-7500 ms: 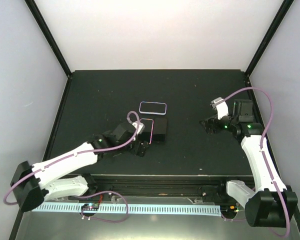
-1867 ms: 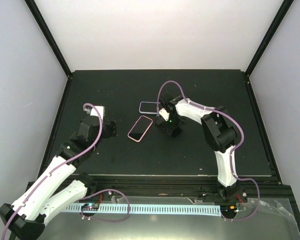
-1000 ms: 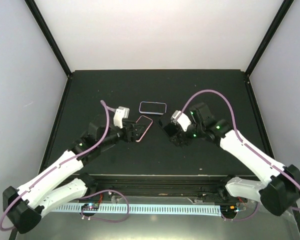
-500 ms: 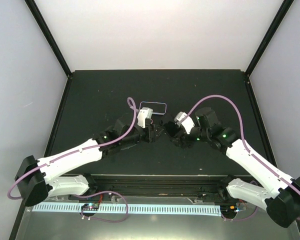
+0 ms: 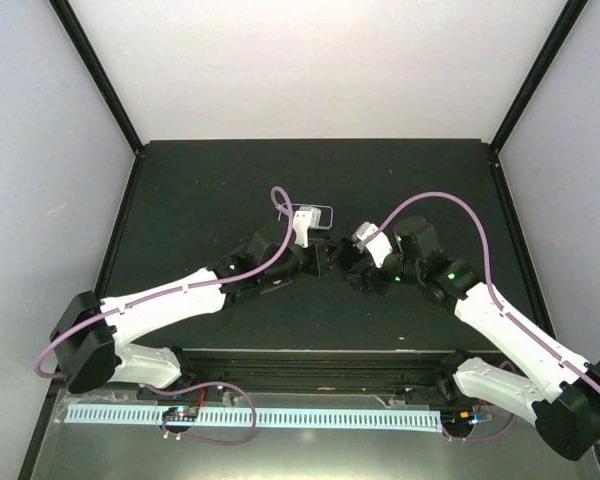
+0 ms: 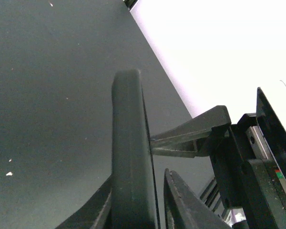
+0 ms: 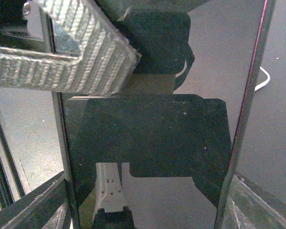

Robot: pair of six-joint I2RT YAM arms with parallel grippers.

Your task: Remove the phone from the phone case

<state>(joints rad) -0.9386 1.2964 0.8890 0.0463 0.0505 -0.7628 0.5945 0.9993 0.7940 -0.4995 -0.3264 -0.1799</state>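
Observation:
The phone is a dark glossy slab in its dark phone case, held up off the table between the two arms. My right gripper is shut across its width, with a finger on each long edge. My left gripper straddles one end of it. One finger lies against the case's back, and a thin gap shows between the screen face and the other finger. The ribbed left finger crosses the screen's top corner. In the top view the left gripper and right gripper nearly meet.
A pale-rimmed flat rectangle lies on the black table just behind the left wrist, which partly covers it. Black frame posts and white walls enclose the table. A purple cable arcs over the right arm.
The left arm has swung right, from the table's left-centre to the raised phone, and its jaws have narrowed round the phone's end. The right gripper has kept its hold, shifting only slightly.

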